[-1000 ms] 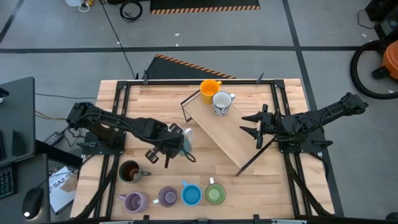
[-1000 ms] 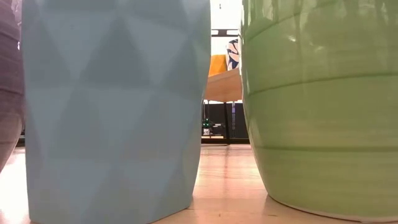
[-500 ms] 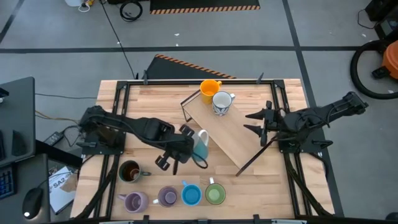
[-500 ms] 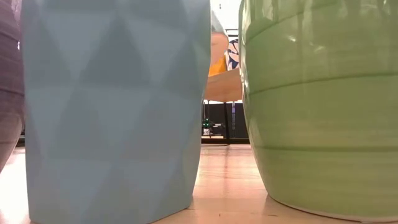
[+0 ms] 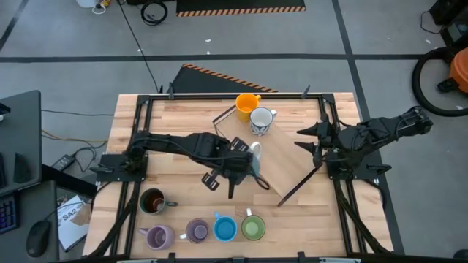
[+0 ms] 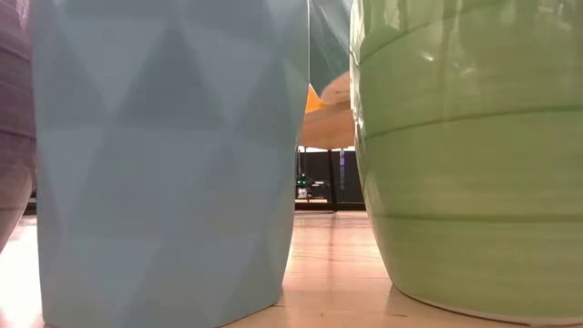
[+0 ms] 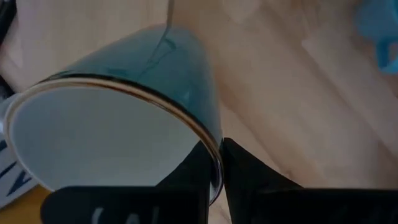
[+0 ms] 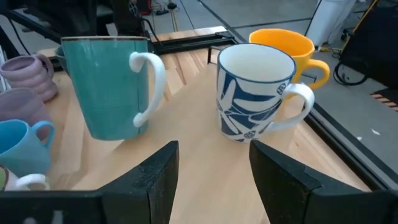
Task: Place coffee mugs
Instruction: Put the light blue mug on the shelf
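Eight ceramic handled mugs in total. One each: orange (image 5: pixel 246 103), white with blue pattern (image 5: pixel 261 120), teal with white handle (image 5: pixel 254 159), dark brown (image 5: pixel 153 201), light blue (image 5: pixel 224 229), green (image 5: pixel 252 229). Two pale purple (image 5: pixel 158 237) (image 5: pixel 196 231).

Slanted wooden board (image 5: pixel 267 157), black-framed table (image 5: pixel 183 117)

The left gripper (image 5: pixel 245 165) is extended to the table's middle, fingers clamped; the right gripper (image 5: pixel 313 139) is held open, waiting.

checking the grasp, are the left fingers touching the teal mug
Touching: the left wrist view shows the left gripper's fingers pinching the teal mug's rim.
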Robot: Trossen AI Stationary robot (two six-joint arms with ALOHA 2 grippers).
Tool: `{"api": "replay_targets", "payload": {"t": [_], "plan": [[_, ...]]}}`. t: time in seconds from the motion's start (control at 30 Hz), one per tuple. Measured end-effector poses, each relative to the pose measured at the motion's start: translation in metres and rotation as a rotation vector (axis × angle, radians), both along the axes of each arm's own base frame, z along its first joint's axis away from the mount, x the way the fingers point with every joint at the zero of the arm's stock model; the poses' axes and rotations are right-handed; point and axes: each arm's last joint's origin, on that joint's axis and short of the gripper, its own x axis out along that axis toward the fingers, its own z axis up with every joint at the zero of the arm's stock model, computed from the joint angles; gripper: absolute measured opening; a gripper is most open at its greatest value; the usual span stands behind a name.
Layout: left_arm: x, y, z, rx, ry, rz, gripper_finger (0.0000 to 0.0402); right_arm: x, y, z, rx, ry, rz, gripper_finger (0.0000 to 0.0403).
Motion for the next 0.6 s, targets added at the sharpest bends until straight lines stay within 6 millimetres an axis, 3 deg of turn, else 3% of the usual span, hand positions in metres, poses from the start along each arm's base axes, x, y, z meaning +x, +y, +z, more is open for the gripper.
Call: {"api": "replay_targets", "payload": {"t": [0.27, 0.6], "plan": [[0.0086, 0.0008, -0.0030, 0.147, -0.044, -0.040, 0.0030, -0.0012, -0.0004, -0.0023, -0.007, 0.026, -0.001, 0.0203], [0.0044, -0.0060, -0.0036, 0.165, -0.009, -0.092, 0.0030, 0.0059, 0.0026, -0.0005, -0.004, 0.005, 0.021, 0.0203]]}}
